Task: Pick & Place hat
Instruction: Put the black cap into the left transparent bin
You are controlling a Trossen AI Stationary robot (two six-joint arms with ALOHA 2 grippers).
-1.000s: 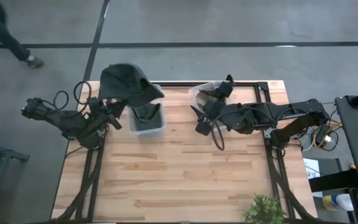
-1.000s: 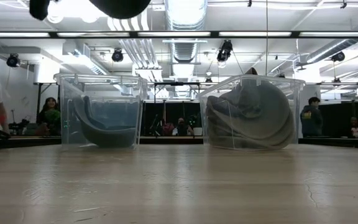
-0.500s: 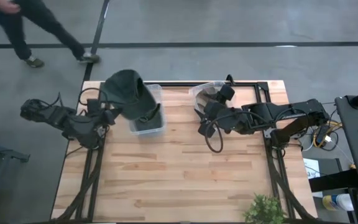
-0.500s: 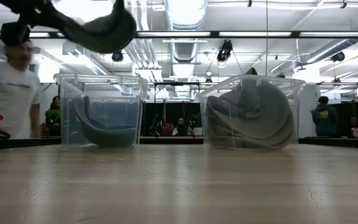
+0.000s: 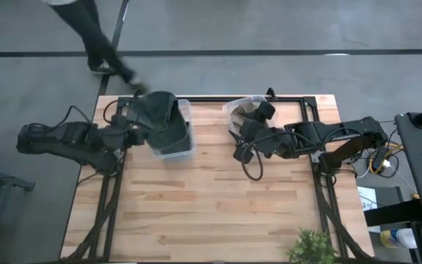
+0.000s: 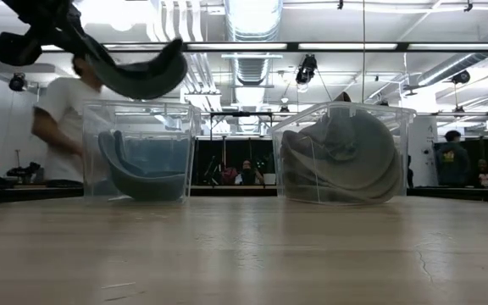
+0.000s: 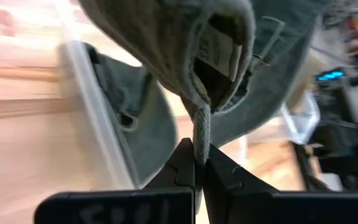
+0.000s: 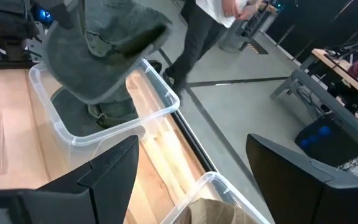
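Observation:
A dark grey hat (image 5: 160, 116) hangs from my left gripper (image 5: 132, 128) just above the left clear bin (image 5: 193, 139); the low view shows the hat (image 6: 142, 74) over that bin's rim (image 6: 91, 106). Another grey hat (image 6: 138, 169) lies inside the bin. My left gripper (image 7: 197, 163) is shut on the held hat. My right gripper (image 5: 236, 144) waits open beside the right clear bin (image 5: 237, 108), which holds several hats (image 6: 341, 152). Its wrist view shows its wide-apart fingers (image 8: 104, 174) and the held hat (image 8: 101, 50) farther off. My left gripper pinches the edge of the hat's brim (image 7: 201, 134) between its two fingers, coming slanted downward from the table's left. The hat spreads out beyond the fingertips, lifted clear above the left bin, its crown opening and inner label (image 7: 219, 53) turned toward the wrist camera.
The two bins stand side by side along the table's far edge. A potted plant (image 5: 313, 246) sits at the near right corner. A person (image 5: 97, 37) walks on the floor past the far left corner. Bare wood (image 5: 211, 205) fills the table's middle and near part.
My left gripper has moved down, carrying the hat from higher up to just above the left bin; the hat has tipped as it came. A person has walked past behind the table.

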